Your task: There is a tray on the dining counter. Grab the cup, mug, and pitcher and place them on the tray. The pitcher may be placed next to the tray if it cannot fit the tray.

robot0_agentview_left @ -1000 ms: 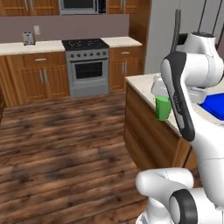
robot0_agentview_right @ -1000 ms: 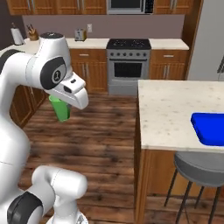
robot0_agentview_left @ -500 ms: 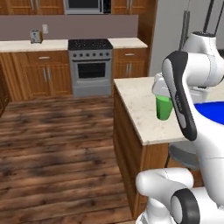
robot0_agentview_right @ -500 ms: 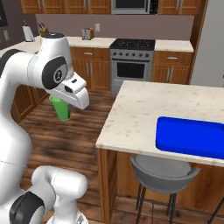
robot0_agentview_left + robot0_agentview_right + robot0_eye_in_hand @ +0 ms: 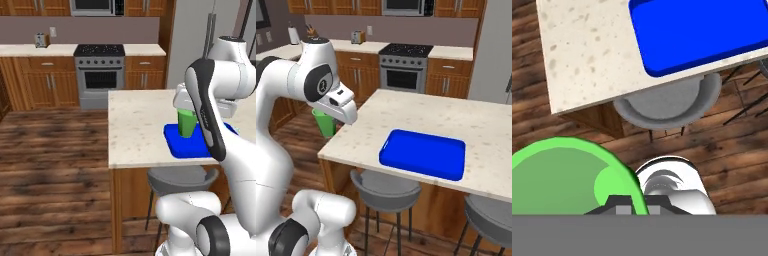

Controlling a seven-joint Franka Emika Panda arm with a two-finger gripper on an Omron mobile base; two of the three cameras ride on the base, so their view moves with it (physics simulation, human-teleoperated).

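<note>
The jaws are closed tight on the rim of the green cup [image 5: 564, 175], which hangs upright under the hand, its open mouth facing up toward the wrist. In the hand view the two dark fingertips [image 5: 619, 204] pinch the cup's wall at the bottom edge, one inside and one outside.

From the left of the base, the cup [image 5: 187, 122] sits just below the white hand and appears in front of the blue tray [image 5: 186, 144]. From the right of the base, the cup [image 5: 324, 122] shows beside the near left corner of the worktop [image 5: 421, 118], off its edge and above the wooden floor [image 5: 299, 134], so it is held in the air and not resting on anything.

The tray [image 5: 423, 153] lies flat on the beige speckled worktop, close to the near edge, with nothing on it. Looking down from the hand, the tray [image 5: 697, 30] lies well apart from the cup.

A grey stool [image 5: 667, 102] is tucked under the near edge below the tray, and a second stool [image 5: 490, 217] stands further right.

Behind, a steel stove [image 5: 100, 74] stands between wooden cabinets, with a toaster [image 5: 41, 40] on the wall counter to its left.
</note>
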